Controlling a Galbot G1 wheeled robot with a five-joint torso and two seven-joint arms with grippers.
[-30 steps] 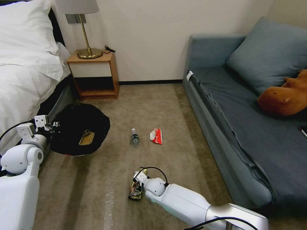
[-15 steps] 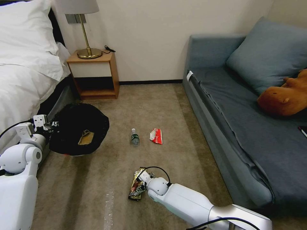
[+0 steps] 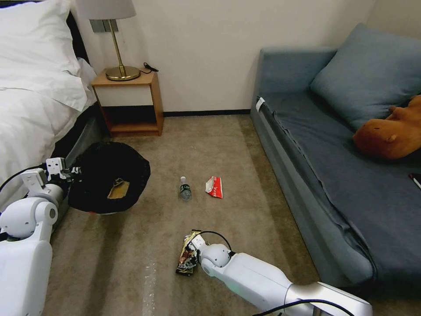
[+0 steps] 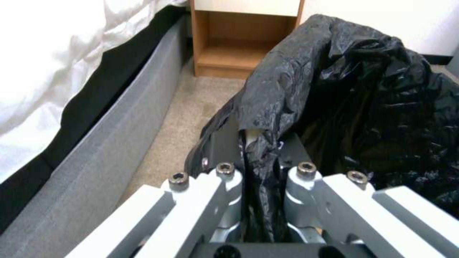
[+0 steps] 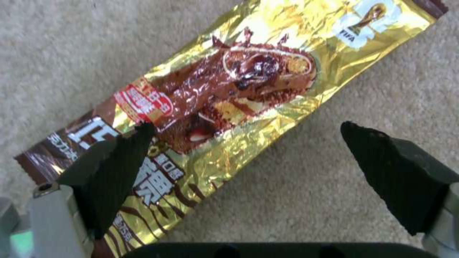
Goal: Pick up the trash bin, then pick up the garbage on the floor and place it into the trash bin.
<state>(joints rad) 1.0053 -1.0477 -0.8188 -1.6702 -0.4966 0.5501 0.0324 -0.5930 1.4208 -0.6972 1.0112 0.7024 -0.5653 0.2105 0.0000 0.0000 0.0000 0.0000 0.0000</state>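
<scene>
The first step looks done: the left end effector [image 4: 253,157] is clamped on the rim of the trash bin [image 3: 109,175], its fingers pinching the wrinkled black liner [image 4: 363,93], and the bin hangs tilted beside the bed [image 3: 30,109], just in front of the nightstand [image 3: 129,103]. One piece of garbage is already inside, a tan paper scrap [image 3: 118,188] lying on the liner. Three pieces are left on the floor [image 3: 245,175]: one clear bottle [image 3: 185,188] with a green label and one red-and-white packet [image 3: 214,187] near each other in the middle of the carpet, well apart from the sofa [image 3: 333,166], and one gold-brown wrapper [image 3: 187,254] nearer the robot. The right end effector [image 5: 249,150] is low over that wrapper with its fingers spread wide, one pad [image 5: 119,168] over the wrapper's printed end and the other over bare carpet; nothing is gripped yet. By my count, one of four pieces is binned, and the wrapper seems to be the next piece to pick up.
</scene>
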